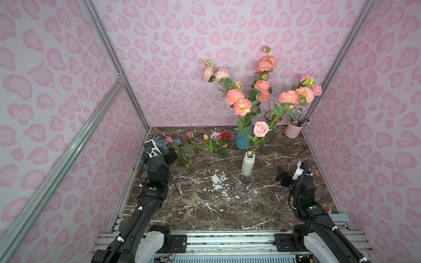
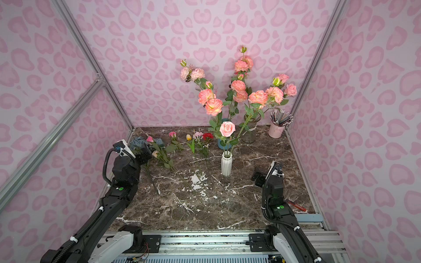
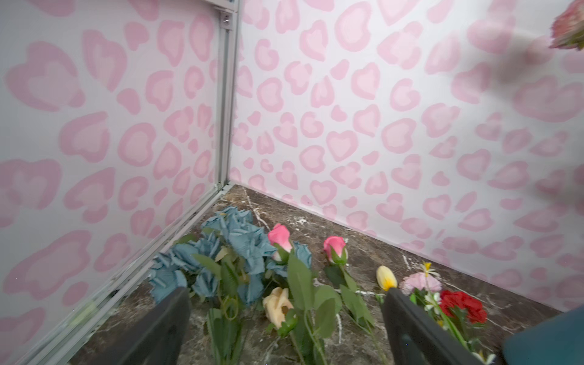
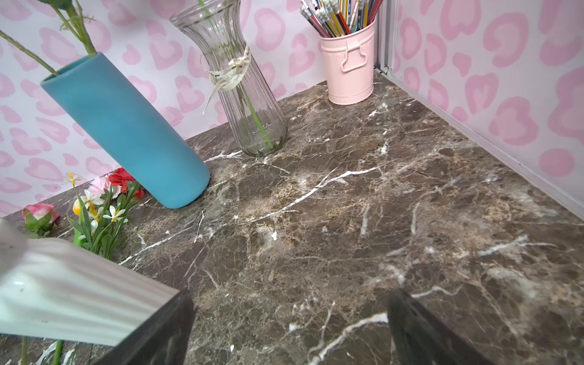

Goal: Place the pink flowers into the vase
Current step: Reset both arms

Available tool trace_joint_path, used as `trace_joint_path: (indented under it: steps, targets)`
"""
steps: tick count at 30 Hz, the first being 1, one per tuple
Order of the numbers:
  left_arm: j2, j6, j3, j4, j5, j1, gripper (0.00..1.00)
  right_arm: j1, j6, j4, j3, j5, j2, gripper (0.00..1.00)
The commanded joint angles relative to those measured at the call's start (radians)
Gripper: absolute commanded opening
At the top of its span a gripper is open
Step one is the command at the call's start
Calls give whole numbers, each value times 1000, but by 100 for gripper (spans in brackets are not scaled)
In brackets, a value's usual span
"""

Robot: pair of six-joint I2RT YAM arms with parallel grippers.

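Lowering the left gripper [image 3: 284,297], jaws spread and empty, should end in a pinch well below the head of a pink long-stemmed fabric rosebud [image 3: 280,235] lying far left on the dark marble tabletop [image 1: 227,205]; avoid the dusty-blue hydrangea bunch [image 3: 240,234] beside it; the white ribbed ceramic vase [image 1: 247,165], centre, already holds one pink rose [image 1: 261,129]; the right gripper [image 4: 290,300], likewise spread, hovers near its right.

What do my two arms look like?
The left arm and right arm are black jointed links with white shoulder shells, a green dot sticker each, ribbed black cables clipped by white ties, and white wrist camera housings. Their fingers are flat and black.
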Motion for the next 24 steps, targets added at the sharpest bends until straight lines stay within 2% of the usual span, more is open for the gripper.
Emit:
trace_joint_path:
  steps: [1,5,10,21,24]
  targets:
    - [-12,62,-50,132,15,8,98,-8,-2,51,0,-35,-2,98]
    - [-17,80,-158,286,17,11,98,-26,4,55,-1,-51,-1,99]
    - [9,111,-339,642,7,12,98,-37,4,71,-14,-57,-9,99]
    - [207,228,-458,1058,52,15,98,-65,-5,104,-31,-102,2,99]
    - [306,230,-455,1151,20,14,98,-86,-4,109,-31,-122,9,99]
